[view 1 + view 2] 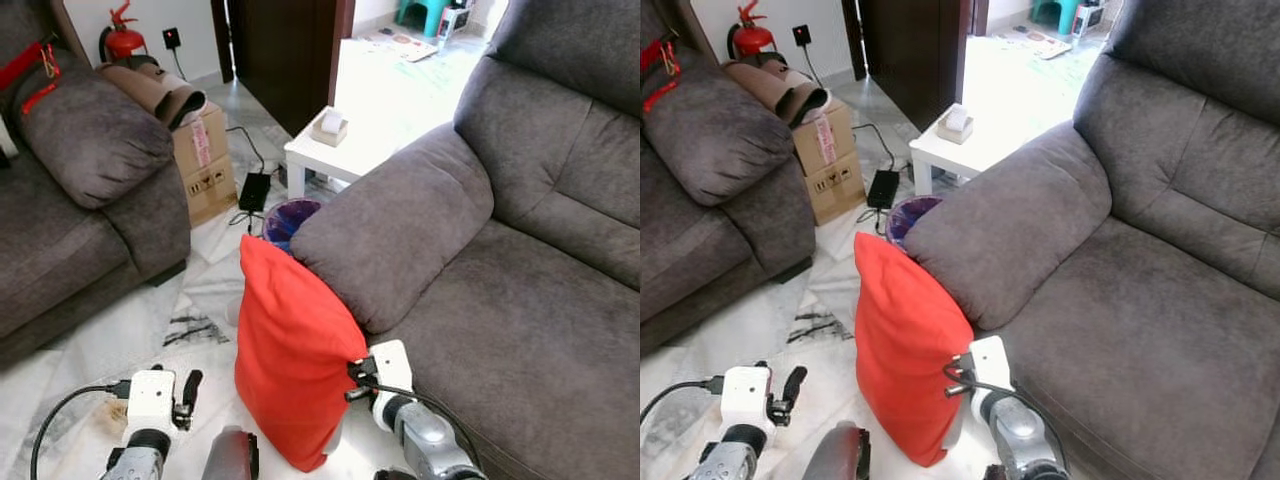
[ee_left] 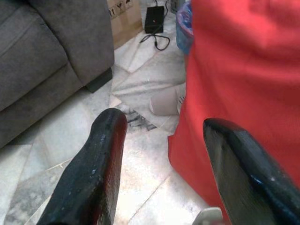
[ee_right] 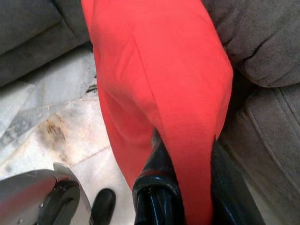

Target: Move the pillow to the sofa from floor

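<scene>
Head view: one red pillow (image 1: 290, 355) stands on the floor (image 1: 130, 330), leaning against the sofa (image 1: 480, 300) armrest. Left wrist view: left gripper (image 2: 164, 164) spread wide, empty, beside the pillow. Right wrist view: right gripper (image 3: 187, 173) pinches the pillow's edge. Thin fabric grip may slip when lifted. Two sofas, two boxes (image 1: 205, 160).

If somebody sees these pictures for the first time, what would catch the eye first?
The bright red fabric pillow stands upright on the pale marble floor, leaning against the grey sofa's padded armrest. The right tool pinches its edge, while the left tool is open beside it.
</scene>
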Available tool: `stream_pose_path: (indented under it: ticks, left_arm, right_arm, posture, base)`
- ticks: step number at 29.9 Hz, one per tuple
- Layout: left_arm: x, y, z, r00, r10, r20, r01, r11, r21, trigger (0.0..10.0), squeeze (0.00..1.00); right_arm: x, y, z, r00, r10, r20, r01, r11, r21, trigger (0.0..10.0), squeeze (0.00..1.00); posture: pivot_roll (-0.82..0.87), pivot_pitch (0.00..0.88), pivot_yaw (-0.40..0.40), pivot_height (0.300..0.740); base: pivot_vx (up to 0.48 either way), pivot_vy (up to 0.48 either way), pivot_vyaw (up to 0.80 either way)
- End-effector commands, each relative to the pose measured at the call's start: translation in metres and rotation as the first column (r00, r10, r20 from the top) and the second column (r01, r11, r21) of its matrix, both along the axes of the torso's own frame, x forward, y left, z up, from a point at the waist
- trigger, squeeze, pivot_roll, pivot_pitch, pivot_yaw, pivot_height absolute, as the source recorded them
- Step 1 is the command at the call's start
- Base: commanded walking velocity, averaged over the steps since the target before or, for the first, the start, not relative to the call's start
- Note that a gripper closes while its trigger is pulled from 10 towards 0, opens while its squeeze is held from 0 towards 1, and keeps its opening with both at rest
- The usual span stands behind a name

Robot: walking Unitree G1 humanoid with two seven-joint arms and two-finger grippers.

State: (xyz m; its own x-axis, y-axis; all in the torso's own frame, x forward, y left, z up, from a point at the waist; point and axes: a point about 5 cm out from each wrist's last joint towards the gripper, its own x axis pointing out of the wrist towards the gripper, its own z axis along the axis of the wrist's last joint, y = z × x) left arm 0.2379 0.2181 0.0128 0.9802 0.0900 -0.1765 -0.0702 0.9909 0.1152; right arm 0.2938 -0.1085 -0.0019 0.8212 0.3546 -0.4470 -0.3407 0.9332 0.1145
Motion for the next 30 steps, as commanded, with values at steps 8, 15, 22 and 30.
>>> stream_pose_path:
  ticks: [8,15,22,30]
  left_arm:
    - [-0.001,0.0,-0.002,0.999,-0.05,-0.006,0.049,0.999,-0.017,10.0,0.0]
    - [0.004,-0.002,0.0,0.998,-0.067,-0.004,0.066,0.998,-0.008,10.0,0.0]
    - [0.005,-0.003,-0.001,0.997,-0.078,-0.007,0.078,0.997,-0.007,10.0,0.0]
    - [0.008,-0.006,0.0,0.992,-0.125,-0.009,0.125,0.992,0.019,10.0,0.0]
  right_arm:
    - [-0.009,-0.009,-0.007,0.996,-0.083,-0.012,0.084,0.992,0.098,10.0,0.0]
    - [-0.006,-0.009,-0.004,0.995,-0.1,-0.003,0.1,0.989,0.108,10.0,0.0]
    - [-0.003,-0.01,0.0,0.994,-0.104,0.018,0.101,0.986,0.132,10.0,0.0]
    - [-0.002,-0.013,0.001,0.994,-0.104,0.026,0.099,0.986,0.135,10.0,0.0]
  posture:
    - [0.18,0.138,0.007,0.661]
    - [0.18,0.145,0.013,0.706]
    - [0.17,0.148,0.015,0.74]
    - [0.17,0.137,0.01,0.74]
  base:
    - [0.0,0.0,0.0]
    - [0.0,0.0,0.0]
    - [0.0,0.0,0.0]
    - [0.0,0.0,0.0]
